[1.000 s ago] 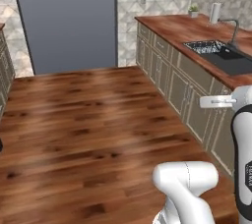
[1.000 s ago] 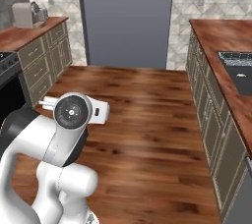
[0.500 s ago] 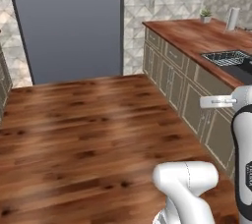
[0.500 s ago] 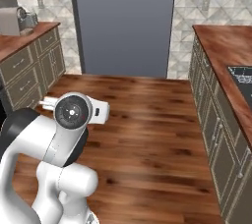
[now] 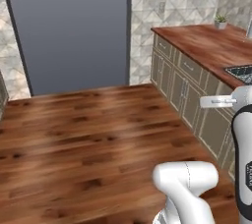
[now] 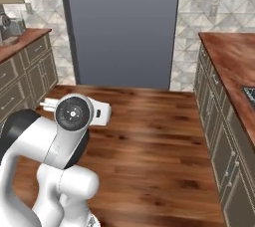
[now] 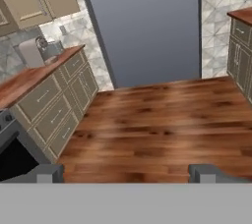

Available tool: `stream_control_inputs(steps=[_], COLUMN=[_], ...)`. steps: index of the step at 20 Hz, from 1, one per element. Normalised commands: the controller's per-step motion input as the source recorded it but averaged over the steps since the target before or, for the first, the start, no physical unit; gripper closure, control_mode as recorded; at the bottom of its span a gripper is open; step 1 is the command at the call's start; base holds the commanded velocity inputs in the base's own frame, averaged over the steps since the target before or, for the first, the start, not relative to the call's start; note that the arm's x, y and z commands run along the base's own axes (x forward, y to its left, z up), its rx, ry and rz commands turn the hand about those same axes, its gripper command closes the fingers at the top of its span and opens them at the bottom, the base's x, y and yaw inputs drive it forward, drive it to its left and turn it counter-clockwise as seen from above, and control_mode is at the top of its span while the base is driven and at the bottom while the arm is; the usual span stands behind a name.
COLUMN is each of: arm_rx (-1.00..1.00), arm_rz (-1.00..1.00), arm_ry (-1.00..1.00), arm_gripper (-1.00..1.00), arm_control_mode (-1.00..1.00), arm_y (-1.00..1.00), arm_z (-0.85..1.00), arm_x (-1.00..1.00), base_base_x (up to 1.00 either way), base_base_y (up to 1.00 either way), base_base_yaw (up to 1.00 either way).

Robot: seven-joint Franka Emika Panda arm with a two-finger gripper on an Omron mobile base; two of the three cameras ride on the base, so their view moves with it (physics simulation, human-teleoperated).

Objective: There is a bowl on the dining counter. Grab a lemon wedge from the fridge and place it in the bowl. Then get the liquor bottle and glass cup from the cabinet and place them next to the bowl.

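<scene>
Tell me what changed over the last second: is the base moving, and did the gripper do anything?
The base has driven toward the grey door: it has grown larger in both base views, and the right counter and sink have slid toward the frame edge. That is camera motion; nothing in the kitchen itself moved. The arm kept the same folded pose. The gripper stayed open and empty; nothing was taken or let go.

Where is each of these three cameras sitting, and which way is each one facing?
Left base view: behind the arm to its left, facing the grey door; white arm at lower right.
Right base view: behind the arm to its right, facing the door; arm at lower left.
Hand view: on the hand, open, looking over the wood floor at the door.
All three share the door and floor.
</scene>
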Motion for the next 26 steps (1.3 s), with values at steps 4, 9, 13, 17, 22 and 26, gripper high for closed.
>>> stream_control_inputs(steps=[4, 9, 13, 17, 22, 26], arm_rx=[0.00, 0.00, 0.00, 0.00, 0.00, 0.00], arm_rz=[0.00, 0.00, 0.00, 0.00, 0.00, 0.00], arm_ry=[0.00, 0.00, 0.00, 0.00, 0.00, 0.00], arm_gripper=[-1.00, -1.00, -1.00, -1.00, -1.00, -1.00], arm_control_mode=[1.00, 1.00, 1.00, 1.00, 1.00, 1.00], arm_y=[0.00, 0.00, 0.00, 0.00, 0.00, 0.00], arm_z=[0.00, 0.00, 0.00, 0.00, 0.00, 0.00], arm_x=[0.00, 0.00, 0.00, 0.00, 0.00, 0.00], base_base_x=[1.00, 1.00, 1.00, 1.00, 1.00, 1.00], base_base_y=[0.23, 0.22, 0.21, 0.16, 0.11, 0.03], base_base_yaw=[0.01, 0.05, 0.12, 0.23, 0.34, 0.41])
